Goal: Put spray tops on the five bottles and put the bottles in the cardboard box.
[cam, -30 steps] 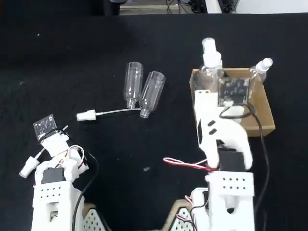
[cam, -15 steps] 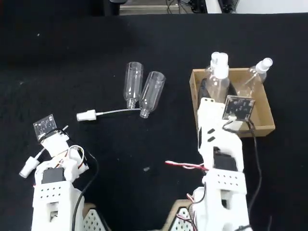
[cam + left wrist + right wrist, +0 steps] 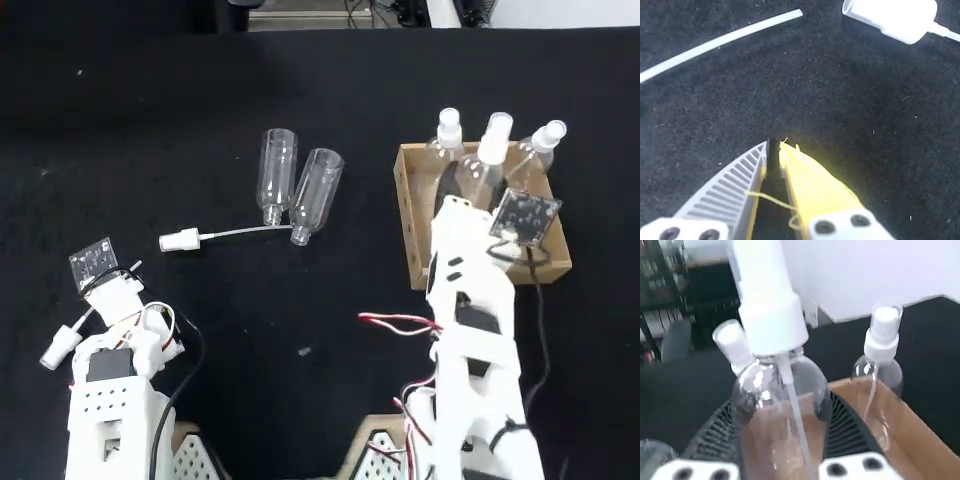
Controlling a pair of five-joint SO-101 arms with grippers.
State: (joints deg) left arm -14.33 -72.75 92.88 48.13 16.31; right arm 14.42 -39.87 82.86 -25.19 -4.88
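I am gripping a spray-topped bottle in my right claw, the two fingers pressing its clear body from either side, neck and white top pointing up. In the high view this is happening at the upper right of the frame, over the cardboard box. I cannot tell whether the bottle's base is touching the box floor.

Two more capped bottles are standing along the box's far side: one just to the left of mine, the other to its right at the far corner.

Left of the box, in the upper middle of the high view, two capless bottles are lying side by side and touching, necks towards the bottom of the frame. A loose spray top is lying to their left, its thin tube running up to their necks.

My left claw is pinched narrow, grey and yellow fingertips meeting with nothing between them, just above the black tablecloth at the lower left of the high view. Another spray top is lying near it, and a white tube is lying on the cloth beyond my fingertips.
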